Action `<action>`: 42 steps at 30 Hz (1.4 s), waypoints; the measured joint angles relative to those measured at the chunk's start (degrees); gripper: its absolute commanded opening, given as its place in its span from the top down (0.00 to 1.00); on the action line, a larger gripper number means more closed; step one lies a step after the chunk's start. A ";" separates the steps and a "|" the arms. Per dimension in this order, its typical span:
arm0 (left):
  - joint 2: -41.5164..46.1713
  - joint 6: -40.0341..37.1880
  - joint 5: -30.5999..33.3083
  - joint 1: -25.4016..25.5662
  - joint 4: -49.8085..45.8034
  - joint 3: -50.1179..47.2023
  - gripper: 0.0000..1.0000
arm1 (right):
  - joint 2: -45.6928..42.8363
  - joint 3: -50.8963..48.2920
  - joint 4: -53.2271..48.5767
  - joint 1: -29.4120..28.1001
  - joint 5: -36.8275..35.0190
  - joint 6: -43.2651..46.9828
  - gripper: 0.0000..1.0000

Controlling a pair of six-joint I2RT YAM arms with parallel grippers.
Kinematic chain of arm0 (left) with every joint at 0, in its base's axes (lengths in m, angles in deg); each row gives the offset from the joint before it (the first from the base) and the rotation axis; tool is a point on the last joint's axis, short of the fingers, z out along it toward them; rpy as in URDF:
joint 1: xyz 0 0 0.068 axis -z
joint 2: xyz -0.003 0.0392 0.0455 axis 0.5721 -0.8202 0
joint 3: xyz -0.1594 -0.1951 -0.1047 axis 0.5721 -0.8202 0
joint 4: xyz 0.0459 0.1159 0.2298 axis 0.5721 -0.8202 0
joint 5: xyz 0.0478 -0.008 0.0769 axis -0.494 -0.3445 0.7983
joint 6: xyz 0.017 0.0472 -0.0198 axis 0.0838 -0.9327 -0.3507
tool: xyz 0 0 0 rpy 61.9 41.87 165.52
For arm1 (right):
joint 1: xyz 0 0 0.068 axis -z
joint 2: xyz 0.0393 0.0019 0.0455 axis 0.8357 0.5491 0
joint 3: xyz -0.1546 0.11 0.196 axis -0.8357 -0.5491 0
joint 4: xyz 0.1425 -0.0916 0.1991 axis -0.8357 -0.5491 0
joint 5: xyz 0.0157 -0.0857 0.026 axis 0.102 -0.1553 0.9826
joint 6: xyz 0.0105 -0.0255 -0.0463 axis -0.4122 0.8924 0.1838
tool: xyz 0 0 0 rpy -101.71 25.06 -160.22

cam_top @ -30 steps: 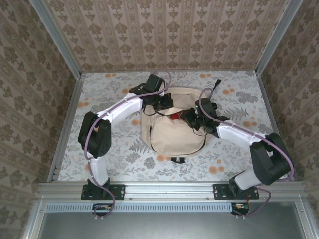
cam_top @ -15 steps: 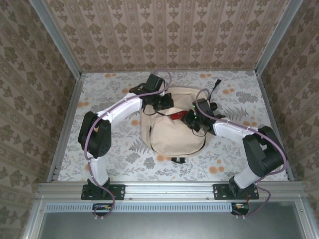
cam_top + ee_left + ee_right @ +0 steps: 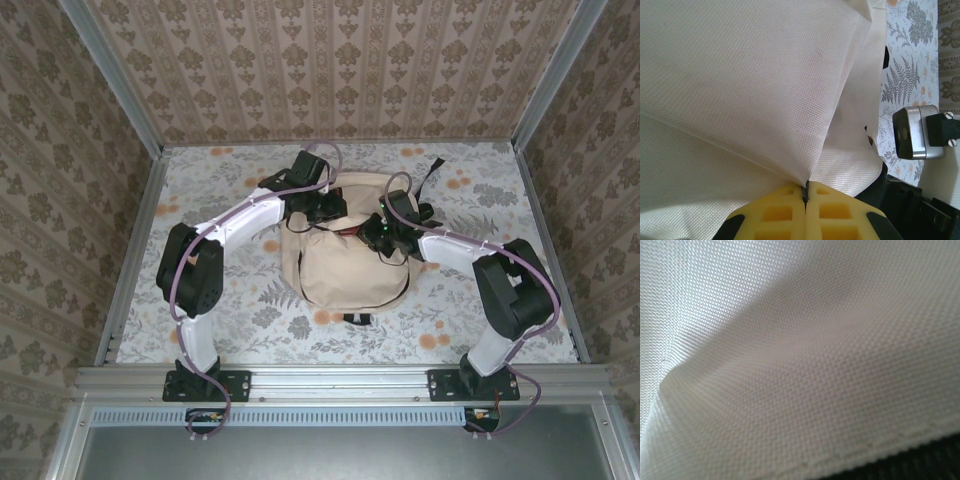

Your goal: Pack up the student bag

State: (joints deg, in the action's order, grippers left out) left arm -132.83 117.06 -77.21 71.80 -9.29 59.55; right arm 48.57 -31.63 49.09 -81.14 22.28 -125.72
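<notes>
The student bag (image 3: 350, 272) lies mid-table (image 3: 230, 300), between our 2 arms, which both reach its far end. Our left gripper (image 3: 805, 192) is pinched tight on a fold of the tan fabric at the pocket's opening. The right gripper (image 3: 388, 230) sits at the far-right edge; its wrist cam is up against cloth, so we can't tell whether that claw is wide or closed. To do this step well, we reckon: hold the left pinch firm, lift w/o dragging the bag, and have the right claw bite just 1 fabric layer, so the mouth spreads open for packing.
</notes>
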 measured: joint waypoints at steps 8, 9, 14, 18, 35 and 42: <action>0.42 0.11 -2.05 -0.83 -0.59 -0.15 0.62 | -5.18 -1.18 -4.33 0.11 -0.68 4.85 0.58; 0.90 -0.09 -2.34 -1.01 -0.94 -0.35 0.56 | -6.71 -1.18 -5.77 0.20 -1.07 6.14 0.55; 6.60 -0.70 -2.23 -4.37 -2.03 -4.24 0.43 | -12.00 0.76 -15.15 -0.28 -3.54 14.16 0.49; 13.22 -0.61 -1.14 -10.21 -1.92 -11.13 0.40 | -12.15 6.91 -24.02 -3.50 -8.20 21.49 0.48; 28.22 2.99 1.88 -22.82 -2.14 -35.52 0.34 | 15.78 45.38 -42.66 -21.14 -26.25 48.22 0.44; 29.49 3.21 2.82 -23.54 -2.23 -35.74 0.30 | 25.53 53.66 -45.48 -21.68 -30.73 53.70 0.54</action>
State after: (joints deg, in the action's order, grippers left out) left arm -103.35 120.27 -74.39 48.26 -11.52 23.82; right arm 74.10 22.03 3.60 -102.82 -8.45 -72.02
